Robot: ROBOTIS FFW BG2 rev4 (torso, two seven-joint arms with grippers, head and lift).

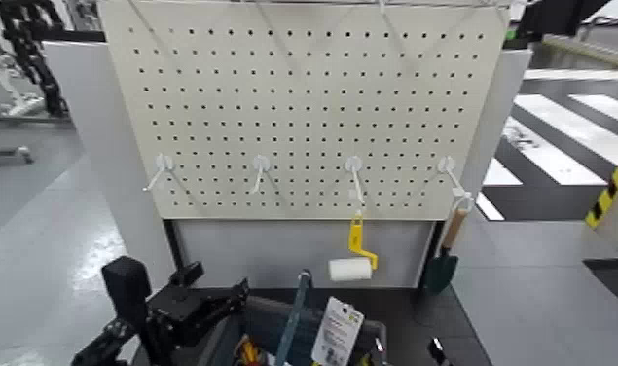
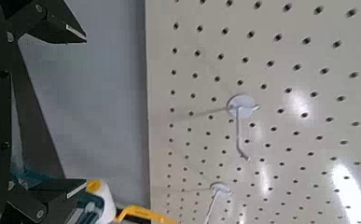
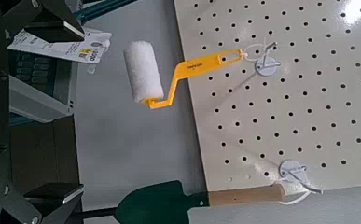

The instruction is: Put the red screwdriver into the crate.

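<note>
The dark grey-blue crate (image 1: 266,313) stands at the bottom of the head view, below the pegboard, with its upright handle (image 1: 295,310) in the middle. A short red and yellow piece that looks like the red screwdriver (image 1: 245,351) lies inside the crate's left half, mostly cut off by the picture's edge. My left gripper (image 1: 219,294) hovers over the crate's left rim. In the left wrist view its fingers (image 2: 59,25) stand wide open with nothing between them. My right gripper (image 3: 62,107) is open and empty near the crate's (image 3: 40,98) right side.
A white pegboard (image 1: 303,97) with hooks rises behind the crate. A yellow-handled white paint roller (image 1: 352,263) hangs from one hook and a wooden-handled green trowel (image 1: 443,261) from the rightmost. A white tag (image 1: 337,331) leans in the crate.
</note>
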